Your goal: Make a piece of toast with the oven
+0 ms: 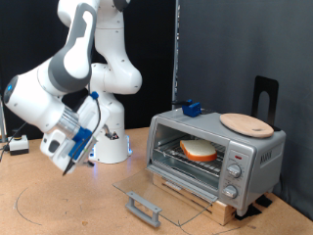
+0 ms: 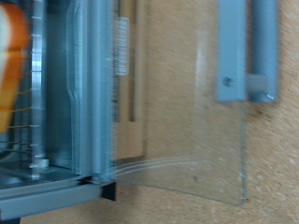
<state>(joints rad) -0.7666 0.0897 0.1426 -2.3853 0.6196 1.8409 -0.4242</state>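
The silver-grey oven point(image 1: 256, 155) stands on a wooden base at the exterior view's right. Its glass door point(image 1: 147, 191) lies open and flat, with the grey handle point(image 1: 145, 207) at its front. The piece of toast point(image 1: 199, 150) lies on the wire rack inside. My gripper point(image 1: 68, 162) hangs at the exterior view's left, well away from the oven and above the table, with nothing seen between its fingers. The wrist view shows the oven's front edge point(image 2: 89, 103), an orange sliver of the toast point(image 2: 9, 65), the glass door point(image 2: 187, 112) and the handle point(image 2: 248, 47). The fingers do not show there.
A round light-wood board point(image 1: 246, 123) and a small blue object point(image 1: 190, 109) lie on top of the oven. A black stand point(image 1: 265, 98) rises behind it. A white box with a cable point(image 1: 18, 145) sits at the far left.
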